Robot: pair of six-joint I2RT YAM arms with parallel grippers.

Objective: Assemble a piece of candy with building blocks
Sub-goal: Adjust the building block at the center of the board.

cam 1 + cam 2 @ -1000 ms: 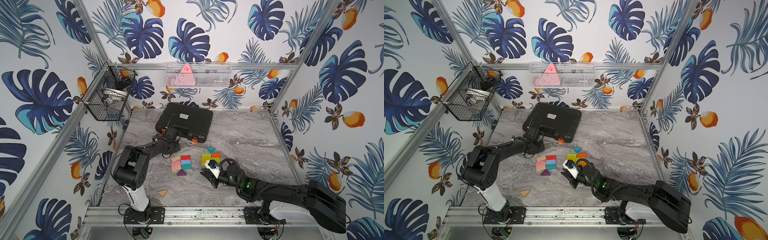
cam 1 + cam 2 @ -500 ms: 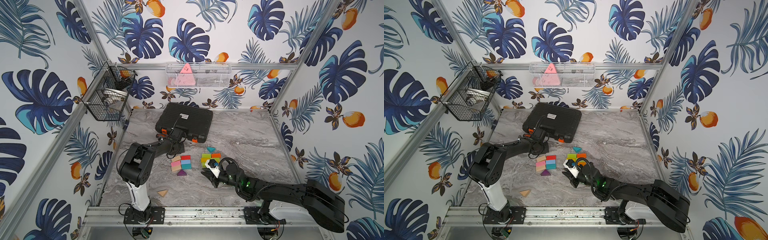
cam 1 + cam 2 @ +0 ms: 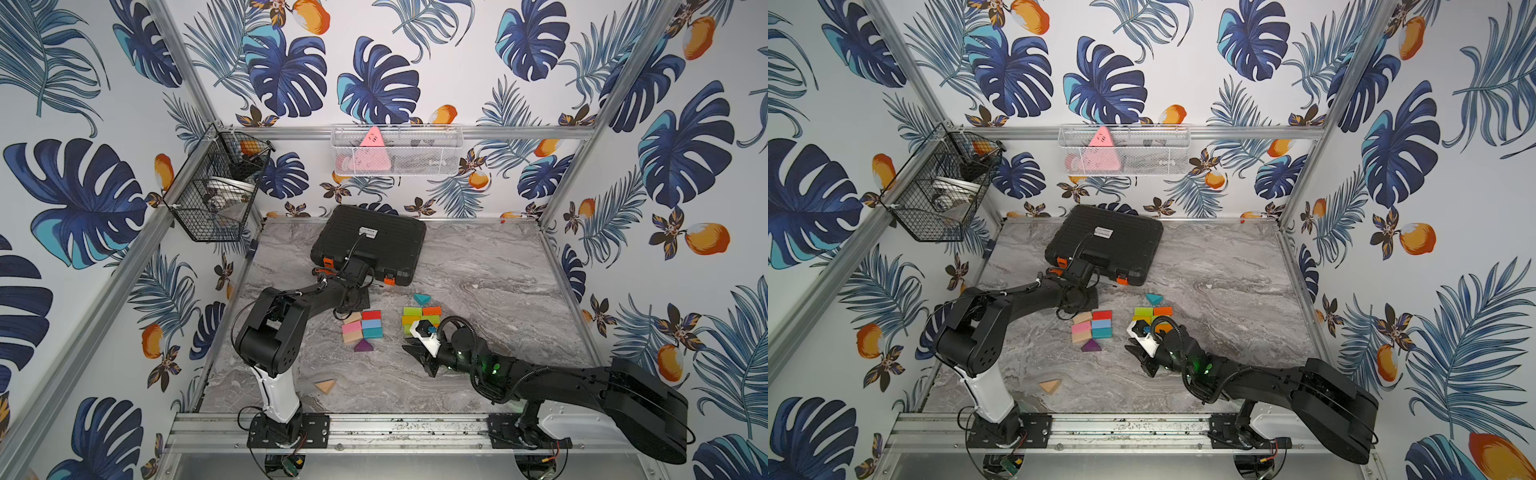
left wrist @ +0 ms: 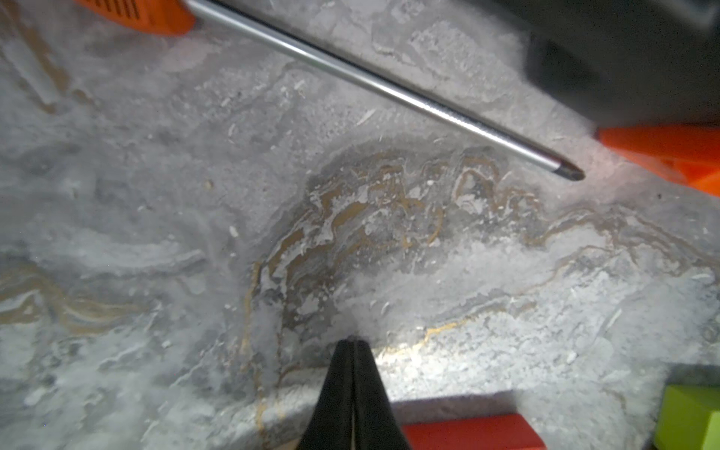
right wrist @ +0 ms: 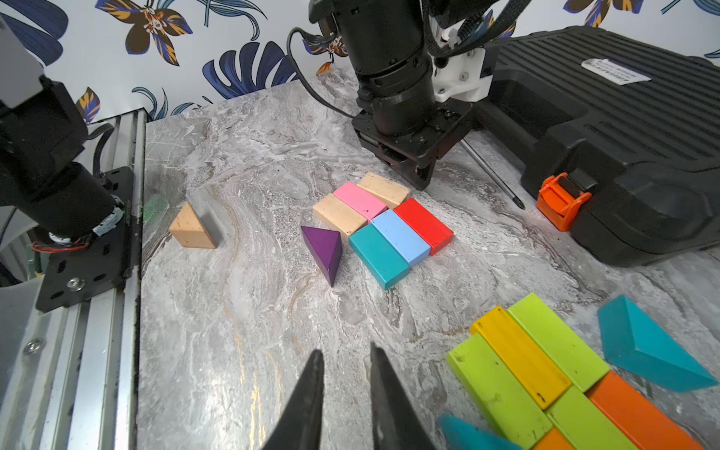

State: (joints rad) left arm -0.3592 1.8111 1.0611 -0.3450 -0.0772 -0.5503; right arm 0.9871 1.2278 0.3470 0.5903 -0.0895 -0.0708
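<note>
A flat group of building blocks (image 3: 360,326) lies mid-table: two plain wood, pink, red (image 4: 467,432), light blue and teal (image 5: 380,255). A purple wedge (image 5: 325,247) lies just in front of it. A plain wood wedge (image 3: 325,386) sits nearer the front. To the right lies a green, yellow and orange group (image 3: 420,316) with a teal wedge (image 3: 421,298) behind it. My left gripper (image 4: 352,343) is shut and empty, tip down by the far wood block (image 5: 383,189). My right gripper (image 5: 345,352) is narrowly open and empty, low over bare table beside the green group.
A black tool case (image 3: 370,245) with orange latches lies at the back left. An orange-handled screwdriver (image 4: 389,85) lies between the case and the blocks. Wire baskets (image 3: 216,195) hang on the left and back walls. An aluminium rail (image 3: 374,428) runs along the front edge.
My left gripper has shut and moved from beside the case toward the wood and red blocks. The right arm has stayed put, its jaws a touch wider.
</note>
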